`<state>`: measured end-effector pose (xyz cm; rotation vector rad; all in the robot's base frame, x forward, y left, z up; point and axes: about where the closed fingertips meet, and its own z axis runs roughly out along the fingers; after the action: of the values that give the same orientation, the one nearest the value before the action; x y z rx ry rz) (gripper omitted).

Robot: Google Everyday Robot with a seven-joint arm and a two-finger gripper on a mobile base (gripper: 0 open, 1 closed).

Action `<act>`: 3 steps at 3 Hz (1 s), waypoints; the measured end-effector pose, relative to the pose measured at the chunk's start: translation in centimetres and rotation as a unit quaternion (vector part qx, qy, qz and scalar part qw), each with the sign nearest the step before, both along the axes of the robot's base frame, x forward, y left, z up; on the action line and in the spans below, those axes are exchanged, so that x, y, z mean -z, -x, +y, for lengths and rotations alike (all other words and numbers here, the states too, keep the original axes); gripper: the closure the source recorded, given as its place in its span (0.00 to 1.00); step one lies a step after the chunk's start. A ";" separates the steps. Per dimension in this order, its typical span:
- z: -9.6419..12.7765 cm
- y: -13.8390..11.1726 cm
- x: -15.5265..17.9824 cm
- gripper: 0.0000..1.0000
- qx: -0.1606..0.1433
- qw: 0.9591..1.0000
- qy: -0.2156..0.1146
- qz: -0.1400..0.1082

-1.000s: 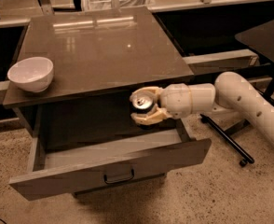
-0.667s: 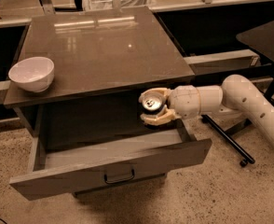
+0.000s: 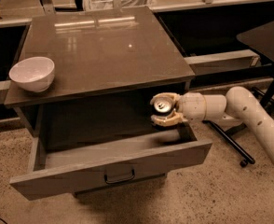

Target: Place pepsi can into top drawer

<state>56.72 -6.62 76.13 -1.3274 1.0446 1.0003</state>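
Pepsi can [image 3: 162, 106]: a small metal cylinder held upright, its round silver top turned toward the camera and its dark body mostly hidden behind it. The gripper [image 3: 157, 110] is clamped on it, one curved cream finger behind the can and one in front, both touching it. The can hangs over the right end of the top drawer [image 3: 81, 174], just under the front edge of the cabinet top [image 3: 104, 45] and near the drawer's right side wall.

The drawer is pulled out, a wide shallow box of flat grey-brown panels with a small dark bail handle [image 3: 119, 176] at the middle of its front. Its inside lies in shadow.

The smooth white arm [image 3: 249, 118], tubular and dotted with small holes, reaches in from the right. The cabinet top is a glossy brown slab that reflects light. A round white bowl [image 3: 32, 73], smooth and glazed, stands upright at its front left corner, well apart from the can.
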 end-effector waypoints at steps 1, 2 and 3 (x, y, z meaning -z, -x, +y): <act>0.1 -0.3 2.7 0.69 0.008 1.000 -0.007 0.021; 0.1 -0.3 2.7 0.46 0.008 1.000 -0.007 0.021; 0.1 -0.3 2.7 0.22 0.008 1.000 -0.007 0.021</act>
<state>57.05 -6.52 73.42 -1.2896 1.0761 1.0257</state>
